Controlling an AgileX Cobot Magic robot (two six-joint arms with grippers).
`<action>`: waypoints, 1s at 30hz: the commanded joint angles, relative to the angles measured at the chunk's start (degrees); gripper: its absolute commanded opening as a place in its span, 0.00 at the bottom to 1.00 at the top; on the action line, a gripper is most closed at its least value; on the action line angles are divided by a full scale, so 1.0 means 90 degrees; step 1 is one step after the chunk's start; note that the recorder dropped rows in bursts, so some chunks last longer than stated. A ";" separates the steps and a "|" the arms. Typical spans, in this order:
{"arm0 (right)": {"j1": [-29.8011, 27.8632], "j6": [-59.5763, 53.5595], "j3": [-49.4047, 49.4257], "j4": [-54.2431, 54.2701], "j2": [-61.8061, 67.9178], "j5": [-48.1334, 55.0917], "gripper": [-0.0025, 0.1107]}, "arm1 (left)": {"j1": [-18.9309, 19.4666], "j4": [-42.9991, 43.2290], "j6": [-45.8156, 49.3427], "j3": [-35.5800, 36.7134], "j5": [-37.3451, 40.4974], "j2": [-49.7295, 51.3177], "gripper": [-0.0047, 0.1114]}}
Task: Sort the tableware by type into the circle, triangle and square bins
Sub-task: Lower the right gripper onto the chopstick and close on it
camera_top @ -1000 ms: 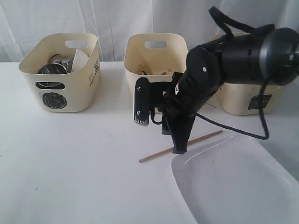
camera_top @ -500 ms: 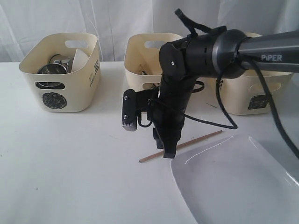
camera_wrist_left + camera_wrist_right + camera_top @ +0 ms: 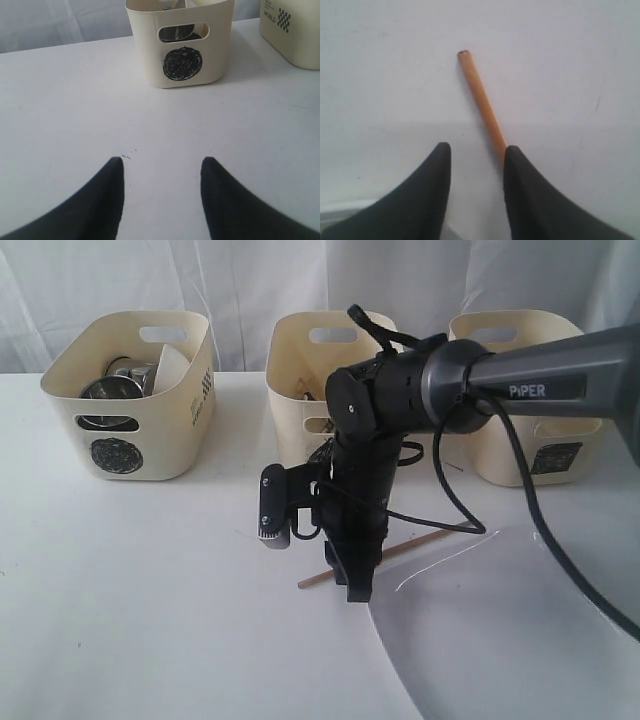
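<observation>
Most of the sorting looks done to me. The circle bin (image 3: 130, 410) on the left has shiny steel cups (image 3: 115, 388) and something white in it. The middle bin (image 3: 300, 360) has a few dark things inside, but I cannot tell what they are, and the black arm (image 3: 480, 390) hides its mark. The square bin (image 3: 530, 430) stands on the right, and I cannot see into it.

Two things are left out on the surface (image 3: 150, 590). One is a wooden chopstick (image 3: 316, 579), lying flat and slanted in front of the middle bin. The other is the big white plate (image 3: 500, 640), lying just beside the chopstick, nearer to me.

The right end effector (image 3: 355, 585) points down at the chopstick. In the right wrist view the right end effector (image 3: 476, 147) is released, with its two black fingers apart. The chopstick (image 3: 479, 100) runs up against the inner edge of one finger. It is not pinched. I think this step is picking up the chopstick, and then the plate has to go too.

The left end effector (image 3: 161, 160) is released as well and grasps nothing. It hangs high over a bare spot, facing the circle bin (image 3: 145, 60).

The surface is plain white with a few tiny specks. A white curtain (image 3: 250, 280) hangs behind the bins.
</observation>
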 commanded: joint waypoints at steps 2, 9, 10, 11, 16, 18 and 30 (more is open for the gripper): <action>0.0005 -0.0087 -0.0017 0.0036 0.0124 -0.0097 0.33 | 0.0015 -0.0048 -0.0036 0.0017 -0.0034 -0.0034 0.49; 0.0005 -0.0129 -0.0017 0.0036 0.0177 -0.0261 0.33 | 0.0015 -0.0048 -0.0036 0.0017 -0.0034 -0.0034 0.49; 0.0005 -0.0129 -0.0017 0.0036 0.0177 -0.0261 0.33 | 0.0015 -0.0048 -0.0036 0.0017 -0.0034 -0.0034 0.49; 0.0005 -0.0129 -0.0017 0.0054 0.0177 -0.0259 0.33 | 0.0015 -0.0048 -0.0036 0.0017 -0.0034 -0.0034 0.49; 0.0005 -0.0129 -0.0017 0.0055 0.0177 -0.0259 0.30 | 0.0015 -0.0048 -0.0036 0.0017 -0.0034 -0.0034 0.49; 0.0005 -0.0129 -0.0017 0.0147 0.0177 -0.0259 0.28 | 0.0015 -0.0048 -0.0036 0.0017 -0.0034 -0.0034 0.49; 0.0005 -0.0186 -0.0017 0.0230 0.0318 -0.0031 0.28 | 0.0015 -0.0048 -0.0036 0.0017 -0.0034 -0.0034 0.49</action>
